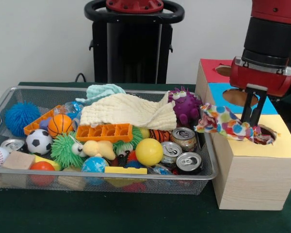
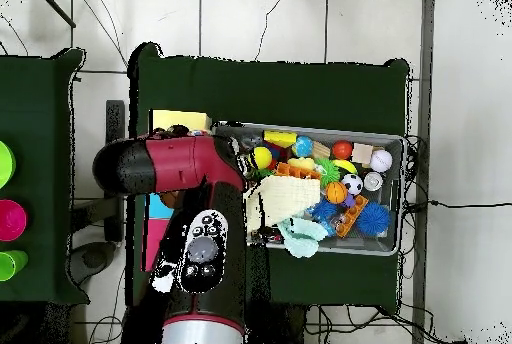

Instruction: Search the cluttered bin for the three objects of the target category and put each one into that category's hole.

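Note:
The wire-mesh bin (image 1: 48, 89) is full of toys, balls, cans and cloths; it also shows in the overhead view (image 2: 400, 190). My gripper (image 1: 250, 124) hangs over the yellow-topped box's hole (image 1: 270, 132), fingers close together on a white wrapper with coloured polka dots (image 1: 222, 121). One end of the wrapper lies at the hole. The rest stretches left over the box's edge toward the bin. I cannot pick out other bright wrappers in the clutter. In the overhead view my arm (image 2: 200, 230) hides the gripper and the wrapper.
Three wooden boxes stand right of the bin: yellow-topped (image 1: 262, 174) nearest, blue-topped (image 1: 218, 90) with a hole, red-topped (image 1: 211, 65) farthest. A cream cloth (image 1: 128, 110) and a pale blue cloth (image 1: 104, 91) lie on top of the clutter. Drink cans (image 1: 184, 138) stand near the boxes.

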{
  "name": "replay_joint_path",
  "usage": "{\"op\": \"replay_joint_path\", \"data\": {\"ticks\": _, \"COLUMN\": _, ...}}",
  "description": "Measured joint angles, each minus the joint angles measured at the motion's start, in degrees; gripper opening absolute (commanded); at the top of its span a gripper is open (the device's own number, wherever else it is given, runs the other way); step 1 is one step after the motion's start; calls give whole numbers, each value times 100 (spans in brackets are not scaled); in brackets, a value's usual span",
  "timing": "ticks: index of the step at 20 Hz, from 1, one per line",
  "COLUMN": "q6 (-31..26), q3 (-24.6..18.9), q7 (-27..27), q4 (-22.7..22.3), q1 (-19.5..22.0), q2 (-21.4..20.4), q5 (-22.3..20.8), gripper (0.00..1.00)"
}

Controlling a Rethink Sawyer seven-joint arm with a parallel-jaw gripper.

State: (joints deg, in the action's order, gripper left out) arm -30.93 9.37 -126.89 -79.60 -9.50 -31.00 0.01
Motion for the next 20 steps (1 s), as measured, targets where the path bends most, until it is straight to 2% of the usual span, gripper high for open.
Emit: {"op": "replay_joint_path", "data": {"ticks": 20, "q6": 69, "q3": 112, "q7": -1, "q4": 50, "q1": -289, "q2": 336, "q5": 891, "gripper": 0}}
